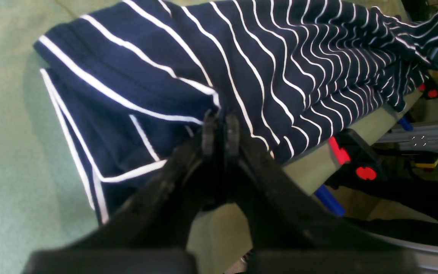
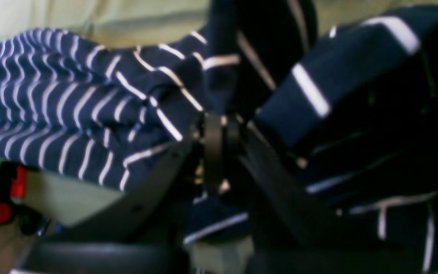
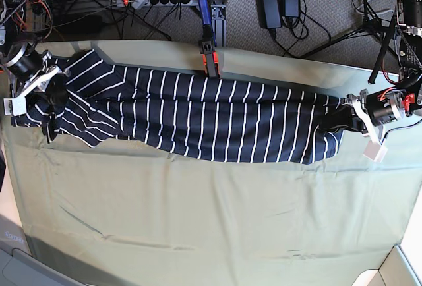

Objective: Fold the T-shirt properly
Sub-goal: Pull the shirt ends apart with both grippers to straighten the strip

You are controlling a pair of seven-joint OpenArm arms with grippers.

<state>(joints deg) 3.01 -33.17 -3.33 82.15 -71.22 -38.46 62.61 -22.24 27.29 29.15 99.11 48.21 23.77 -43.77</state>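
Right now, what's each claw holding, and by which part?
Both hold the T-shirt. The left claw pinches one end's edge; the right claw pinches fabric at the sleeve end.

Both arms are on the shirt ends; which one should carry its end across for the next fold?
Probably the left gripper. It is shut on the narrow, flat-folded end of the T-shirt, which looks easy to carry over. The right gripper, also shut on fabric, holds the wider end with loose layers.
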